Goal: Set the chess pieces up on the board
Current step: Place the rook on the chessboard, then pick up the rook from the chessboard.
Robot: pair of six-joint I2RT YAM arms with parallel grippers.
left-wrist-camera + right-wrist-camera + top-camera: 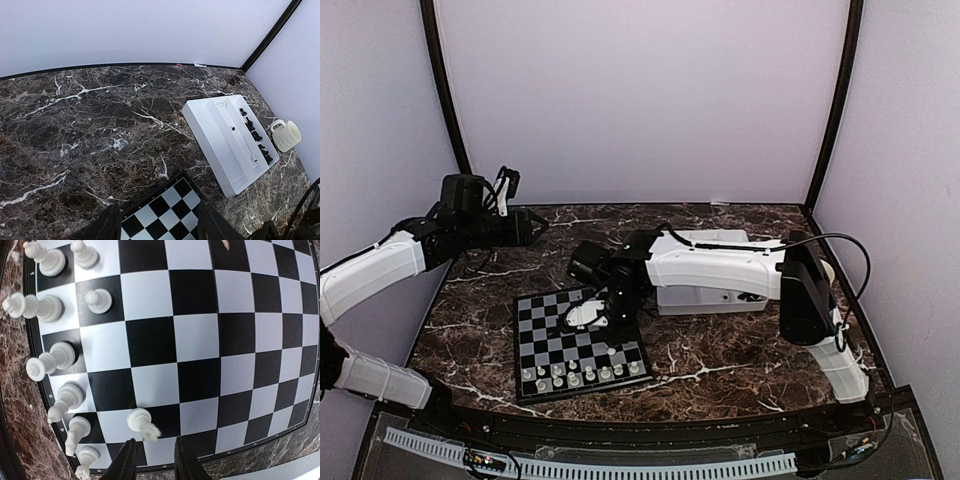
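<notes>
The board (pixel 582 345) lies in front of the arms, and one of its corners (pixel 165 207) shows in the left wrist view. Several white chess pieces (pixel 582 374) line its near edge; the right wrist view shows them along the board's left side (pixel 50 309). My right gripper (pixel 155 461) hangs low over the board (pixel 200 340) and is open. A white pawn (pixel 141 423) with a blurred head sits just beyond its fingertips, outside the jaws. My left gripper (pixel 161 227) is open and empty, raised at the back left (pixel 534 228). Several black pieces (pixel 256 136) lie in a white tray (pixel 220 150).
The white two-compartment tray stands right of the board, mostly hidden under my right arm (pixel 720 268) in the top view. A cream ribbed mug (pixel 286 135) sits beyond the tray by the right wall. The table is dark marble (pixel 100 125) with walls close around it.
</notes>
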